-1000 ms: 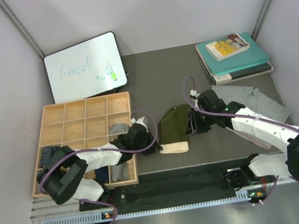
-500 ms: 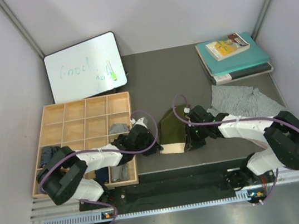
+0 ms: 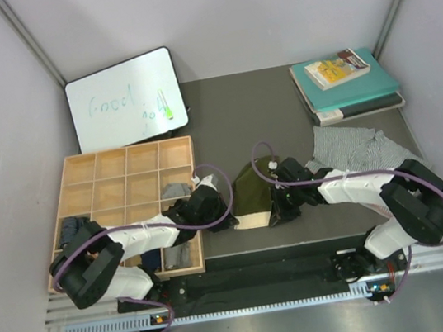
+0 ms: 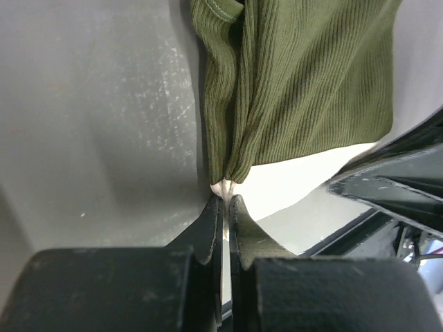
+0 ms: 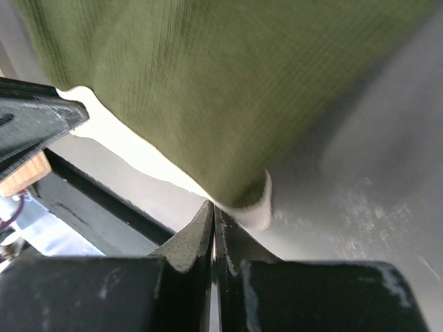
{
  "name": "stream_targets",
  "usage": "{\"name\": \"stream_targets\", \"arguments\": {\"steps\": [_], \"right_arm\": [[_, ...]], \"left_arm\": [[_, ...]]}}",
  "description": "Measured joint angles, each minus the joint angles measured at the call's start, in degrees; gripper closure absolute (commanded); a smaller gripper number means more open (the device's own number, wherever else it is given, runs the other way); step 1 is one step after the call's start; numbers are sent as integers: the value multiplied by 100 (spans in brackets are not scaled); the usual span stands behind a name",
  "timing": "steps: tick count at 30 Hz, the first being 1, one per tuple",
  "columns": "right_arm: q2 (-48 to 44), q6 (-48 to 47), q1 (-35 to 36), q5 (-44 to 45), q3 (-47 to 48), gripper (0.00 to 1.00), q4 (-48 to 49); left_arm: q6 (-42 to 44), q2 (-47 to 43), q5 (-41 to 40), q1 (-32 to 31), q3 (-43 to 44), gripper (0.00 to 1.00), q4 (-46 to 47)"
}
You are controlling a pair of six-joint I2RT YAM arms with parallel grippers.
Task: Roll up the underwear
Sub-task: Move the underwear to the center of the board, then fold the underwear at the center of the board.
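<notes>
Underwear [image 3: 252, 193] between left tool [image 4: 225, 206], right tool [image 5: 213, 209].

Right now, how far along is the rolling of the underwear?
Done, perhaps: a grey piece lies in the wooden tray. In hand: the left gripper and right gripper pinch the cream waistband of the green underwear, not yet rolled. Left: rolling it, then the patterned underwear spread by the books.

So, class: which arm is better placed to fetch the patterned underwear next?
Likely right: the patterned underwear lies closer to the right pincer; the left pincer is beyond the olive underwear.
</notes>
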Motion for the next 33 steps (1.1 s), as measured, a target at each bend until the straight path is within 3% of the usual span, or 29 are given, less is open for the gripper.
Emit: {"name": "stream_targets", "arguments": {"steps": [10, 24, 33], "right_arm": [[-824, -90, 24, 507, 435, 96, -658], [-31, -136, 24, 667, 446, 99, -557], [57, -131, 24, 664, 446, 99, -485]], "left_arm": [[264, -142, -170, -4, 129, 100, -549], [715, -179, -275, -35, 555, 100, -1202], [1287, -127, -507, -459, 1624, 100, -1904]]}}
